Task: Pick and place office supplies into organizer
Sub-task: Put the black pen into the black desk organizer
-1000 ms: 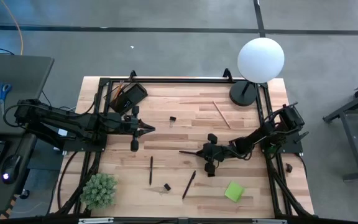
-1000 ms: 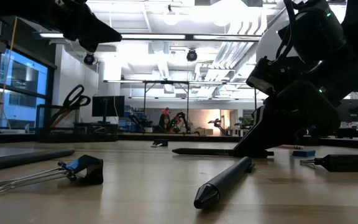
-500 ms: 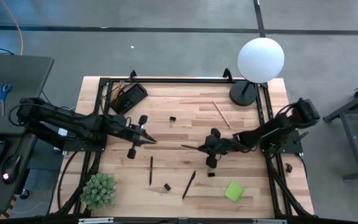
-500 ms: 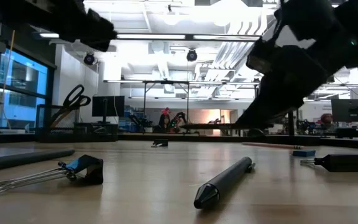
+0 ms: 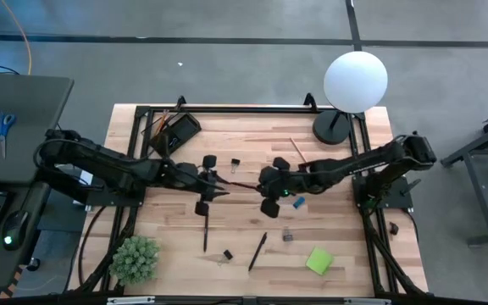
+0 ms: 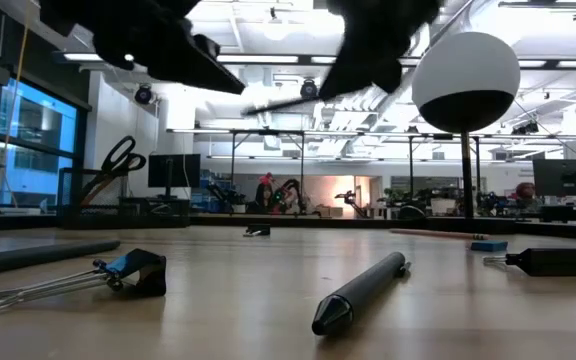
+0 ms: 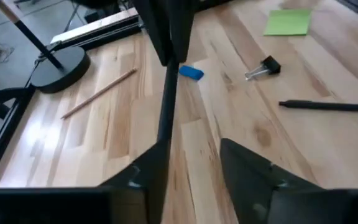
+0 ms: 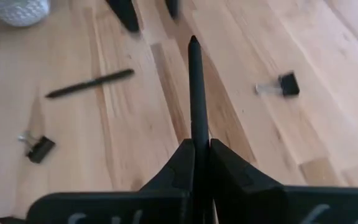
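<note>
My right gripper (image 5: 266, 185) hangs above the table's middle, shut on a black pen (image 8: 196, 93). The pen's free end points at my left gripper (image 5: 217, 188). My left gripper (image 7: 197, 171) is open and faces it, and the pen's tip (image 7: 160, 140) stands close by one of its fingers (image 7: 146, 177). The black organizer (image 5: 177, 130) sits at the far left corner. On the wood lie two more pens (image 5: 206, 230) (image 5: 257, 251), binder clips (image 5: 235, 162) (image 5: 227, 254), a blue eraser (image 5: 297, 202), a pencil (image 5: 302, 156) and a green sticky-note pad (image 5: 318, 260). My right gripper pinches the pen near its rear end (image 8: 199, 142) between its two fingers. The fingers lie along the pen, which sticks out ahead of them toward the table's left. The pen is lifted clear of the table, nearly level. My left gripper: I cannot tell whether its finger touches the pen's tip.
A lamp with a white globe (image 5: 355, 80) and a round black base (image 5: 332, 128) stands at the far right. A spiky green plant (image 5: 134, 259) stands at the near left. A black frame (image 5: 252, 108) runs around the tabletop.
My right gripper has risen from the table with the pen and carried it toward the table's left and far side, until the pen's tip points at my left gripper. My left gripper has gone toward the table's right, to meet the pen, and has opened.
</note>
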Action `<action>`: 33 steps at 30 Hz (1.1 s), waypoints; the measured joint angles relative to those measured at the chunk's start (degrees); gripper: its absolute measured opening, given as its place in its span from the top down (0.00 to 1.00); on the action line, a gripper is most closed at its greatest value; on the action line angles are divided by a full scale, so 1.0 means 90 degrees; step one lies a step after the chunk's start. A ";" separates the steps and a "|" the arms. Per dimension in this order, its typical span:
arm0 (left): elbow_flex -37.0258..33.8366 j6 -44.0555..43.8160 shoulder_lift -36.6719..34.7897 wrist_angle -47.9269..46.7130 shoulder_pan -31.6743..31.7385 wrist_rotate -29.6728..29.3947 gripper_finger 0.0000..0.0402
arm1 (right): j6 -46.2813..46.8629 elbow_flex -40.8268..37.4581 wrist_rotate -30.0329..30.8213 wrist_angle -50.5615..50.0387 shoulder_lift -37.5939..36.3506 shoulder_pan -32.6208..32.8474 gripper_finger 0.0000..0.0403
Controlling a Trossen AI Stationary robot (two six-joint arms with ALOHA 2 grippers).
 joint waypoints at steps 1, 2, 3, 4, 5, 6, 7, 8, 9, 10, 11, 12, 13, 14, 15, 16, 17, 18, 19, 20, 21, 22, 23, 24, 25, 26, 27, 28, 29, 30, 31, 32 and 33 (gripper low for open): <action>0.0082 -0.0022 0.0080 -0.0064 0.0000 -0.0093 0.63 | -0.0039 0.0215 -0.0023 -0.0167 0.0065 0.0002 0.96; 0.0146 -0.0033 0.0128 -0.0116 0.0000 -0.0140 0.61 | -0.0079 0.0400 -0.0056 -0.0327 0.0129 0.0002 0.96; 0.0197 -0.0034 0.0153 -0.0124 0.0001 -0.0150 0.59 | -0.0137 0.0541 -0.0154 -0.0467 0.0199 0.0002 0.96; 0.0251 -0.0033 0.0185 -0.0109 0.0003 -0.0164 0.58 | -0.0152 0.0672 -0.0270 -0.0595 0.0281 0.0002 0.96; 0.0306 -0.0031 0.0221 -0.0089 0.0011 -0.0178 0.57 | -0.0161 0.0775 -0.0340 -0.0673 0.0368 0.0002 0.96; 0.0338 -0.0032 0.0231 -0.0118 0.0019 -0.0205 0.56 | -0.0169 0.0844 -0.0413 -0.0739 0.0441 0.0001 0.96; 0.0355 -0.0041 0.0231 -0.0138 0.0019 -0.0215 0.56 | -0.0190 0.0891 -0.0468 -0.0796 0.0500 0.0002 0.96; 0.0383 -0.0046 0.0231 -0.0131 0.0019 -0.0215 0.56 | -0.0210 0.0931 -0.0490 -0.0806 0.0562 0.0002 0.96; 0.0390 -0.0046 0.0227 -0.0089 0.0019 -0.0181 0.56 | -0.0219 0.0973 -0.0497 -0.0800 0.0605 0.0002 0.96; 0.0391 -0.0046 0.0224 -0.0071 0.0019 -0.0108 0.56 | -0.0265 0.0995 -0.0495 -0.0788 0.0638 -0.0006 0.96; 0.0391 -0.0052 0.0224 -0.0086 0.0019 -0.0038 0.56 | -0.0296 0.1016 -0.0469 -0.0758 0.0662 -0.0016 0.96; 0.0391 -0.0077 0.0226 -0.0113 0.0019 0.0022 0.57 | -0.0315 0.1033 -0.0459 -0.0707 0.0672 -0.0034 0.96; 0.0389 -0.0129 0.0226 -0.0120 0.0019 0.0066 0.58 | -0.0331 0.1034 -0.0436 -0.0623 0.0673 -0.0060 0.96; 0.0388 -0.0204 0.0226 -0.0117 0.0019 0.0115 0.59 | -0.0384 0.1032 -0.0424 -0.0532 0.0673 -0.0086 0.96; 0.0388 -0.0260 0.0232 -0.0115 0.0019 0.0172 0.59 | -0.0440 0.1031 -0.0412 -0.0444 0.0673 -0.0113 0.96; 0.0388 -0.0315 0.0257 -0.0102 0.0019 0.0230 0.60 | -0.0466 0.1031 -0.0412 -0.0395 0.0673 -0.0139 0.96; 0.0388 -0.0328 0.0275 -0.0099 0.0019 0.0262 0.61 | -0.0475 0.1031 -0.0416 -0.0372 0.0673 -0.0174 0.96; 0.0384 -0.0335 0.0279 -0.0117 0.0019 0.0264 0.61 | -0.0480 0.1031 -0.0438 -0.0359 0.0673 -0.0202 0.96; 0.0384 -0.0338 0.0277 -0.0104 0.0019 0.0264 0.62 | -0.0482 0.1029 -0.0476 -0.0352 0.0673 -0.0224 0.96; 0.0384 -0.0338 0.0287 -0.0092 0.0019 0.0264 0.62 | -0.0510 0.1029 -0.0496 -0.0343 0.0673 -0.0254 0.96; 0.0384 -0.0338 0.0339 -0.0045 0.0019 0.0264 0.63 | -0.0556 0.1029 -0.0505 -0.0339 0.0673 -0.0269 0.96; 0.0386 -0.0338 0.0395 0.0000 0.0019 0.0243 0.64 | -0.0602 0.1024 -0.0515 -0.0355 0.0673 -0.0287 0.96; 0.0386 -0.0338 0.0413 0.0000 0.0019 0.0195 0.64 | -0.0626 0.1014 -0.0518 -0.0349 0.0676 -0.0299 0.96; 0.0386 -0.0340 0.0436 0.0024 0.0019 0.0111 0.65 | -0.0630 0.1014 -0.0523 -0.0328 0.0680 -0.0319 0.96; 0.0387 -0.0341 0.0488 0.0086 0.0018 -0.0001 0.65 | -0.0638 0.1014 -0.0553 -0.0327 0.0680 -0.0335 0.96; 0.0388 -0.0338 0.0525 0.0100 0.0017 -0.0086 0.66 | -0.0640 0.1014 -0.0580 -0.0336 0.0680 -0.0338 0.96; 0.0388 -0.0338 0.0543 0.0084 0.0017 -0.0149 0.66 | -0.0637 0.1012 -0.0584 -0.0333 0.0684 -0.0340 0.96; 0.0388 -0.0342 0.0559 0.0083 0.0017 -0.0200 0.67 | -0.0630 0.1012 -0.0573 -0.0331 0.0687 -0.0340 0.96; 0.0389 -0.0345 0.0576 0.0106 0.0016 -0.0260 0.67 | -0.0630 0.1012 -0.0568 -0.0332 0.0687 -0.0338 0.96; 0.0391 -0.0343 0.0583 0.0109 0.0012 -0.0298 0.68 | -0.0628 0.1012 -0.0568 -0.0333 0.0687 -0.0338 0.96; 0.0391 -0.0350 0.0583 0.0102 0.0012 -0.0304 0.68 | -0.0623 0.1012 -0.0570 -0.0326 0.0687 -0.0335 0.96; 0.0391 -0.0357 0.0585 0.0108 0.0012 -0.0305 0.69 | -0.0613 0.1012 -0.0570 -0.0326 0.0687 -0.0333 0.96; 0.0391 -0.0359 0.0585 0.0123 0.0012 -0.0309 0.69 | -0.0609 0.1012 -0.0573 -0.0326 0.0687 -0.0333 0.96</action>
